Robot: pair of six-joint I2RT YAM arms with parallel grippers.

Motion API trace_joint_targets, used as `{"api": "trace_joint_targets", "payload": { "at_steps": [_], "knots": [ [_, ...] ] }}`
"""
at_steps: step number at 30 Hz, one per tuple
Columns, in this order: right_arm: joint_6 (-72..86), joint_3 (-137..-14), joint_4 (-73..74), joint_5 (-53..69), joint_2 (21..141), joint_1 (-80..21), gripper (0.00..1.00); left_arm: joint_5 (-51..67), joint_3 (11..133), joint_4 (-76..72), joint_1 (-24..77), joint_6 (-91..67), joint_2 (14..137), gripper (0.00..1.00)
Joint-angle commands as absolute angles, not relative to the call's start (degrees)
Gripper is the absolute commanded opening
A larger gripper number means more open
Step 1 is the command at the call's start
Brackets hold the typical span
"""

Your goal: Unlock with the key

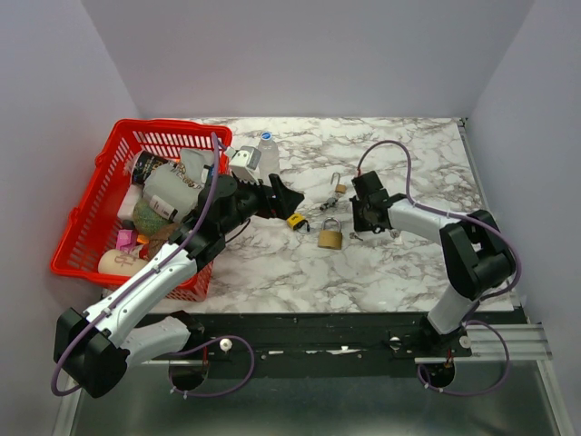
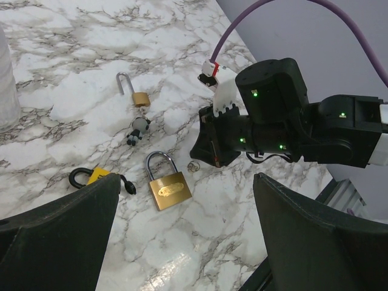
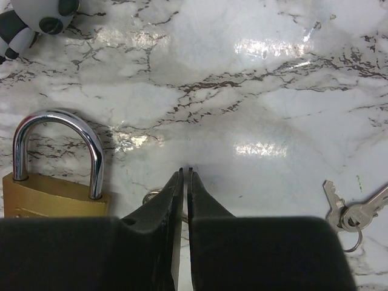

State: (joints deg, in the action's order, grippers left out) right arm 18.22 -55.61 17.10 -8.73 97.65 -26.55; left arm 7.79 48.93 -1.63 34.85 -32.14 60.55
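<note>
Count: three locks, two bunches of keys, one basket.

- Locks: brass padlock [image 1: 329, 238], shackle closed, lying flat mid-table; small padlock [image 2: 140, 97], shackle swung open, with a panda charm [image 2: 138, 128] attached; yellow lock [image 2: 97, 177] with a black shackle, to the left of the brass one.
- Keys [image 3: 344, 212]: silver, on a ring, flat on the table, right of the right gripper [image 3: 185, 171] and well apart from the brass padlock.
- Second bunch of keys: on the table just beside the right gripper's fingers, near the brass padlock's body.

Right gripper: low over the table, fingers drawn almost together with only a thin slit between them. I cannot tell whether a key is pinched there.

Left gripper [image 1: 289, 200]: jaws spread wide, holding nothing, above the table near the yellow lock.

Surface: white marble-patterned table [image 1: 408, 272], glossy, with grey veins. A red basket [image 1: 163, 129] full of mixed items sits at the left edge. Plain pale walls enclose the table on three sides.
</note>
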Motion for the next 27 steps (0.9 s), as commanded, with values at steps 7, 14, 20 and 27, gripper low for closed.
{"api": "trace_joint_targets", "payload": {
  "at_steps": [7,14,20,27],
  "knots": [
    [18.72,-50.98,18.11,-5.45,90.97,-27.51,0.42,9.05,48.43,-2.81,34.80,-31.99,60.73,0.99],
    [22.67,-50.36,18.46,-4.40,91.58,-27.51,0.43,8.88,48.43,-2.64,34.72,-31.90,60.47,0.99],
    [24.96,-49.22,16.62,-3.25,91.93,-27.51,0.43,8.88,48.43,-2.64,34.80,-31.90,60.03,0.99],
    [26.28,-49.92,14.42,-2.02,94.04,-27.51,0.43,8.79,48.43,-2.55,34.80,-31.90,59.59,0.99]
  ]
}}
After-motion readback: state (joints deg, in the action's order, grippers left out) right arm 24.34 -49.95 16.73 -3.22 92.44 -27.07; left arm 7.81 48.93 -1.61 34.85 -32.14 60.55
